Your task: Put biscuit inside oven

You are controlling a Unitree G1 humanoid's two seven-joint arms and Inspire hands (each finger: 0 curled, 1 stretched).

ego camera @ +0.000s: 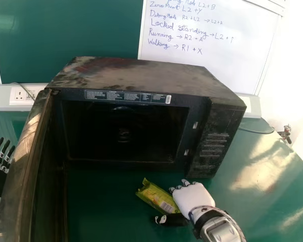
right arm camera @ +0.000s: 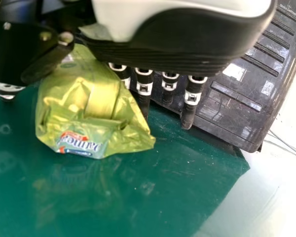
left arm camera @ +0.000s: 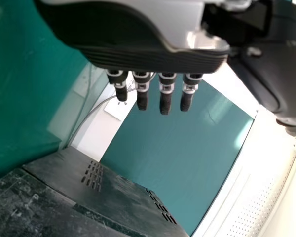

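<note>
Honestly, the biscuit packet (ego camera: 157,196) looks light, crinkly and slippery, probably crushable inside, so I'd pinch gently around its middle. It's on the table (ego camera: 106,212) before the open microwave (ego camera: 141,75), between nearly straight fingers (right arm camera: 188,116) and thumb of the right hand (ego camera: 193,197), seemingly ungripped. Left hand (left arm camera: 143,58): fingers straight, nothing held.

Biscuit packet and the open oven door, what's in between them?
Just bare green table! The head view shows it between the biscuit packet and the open oven door.
</note>
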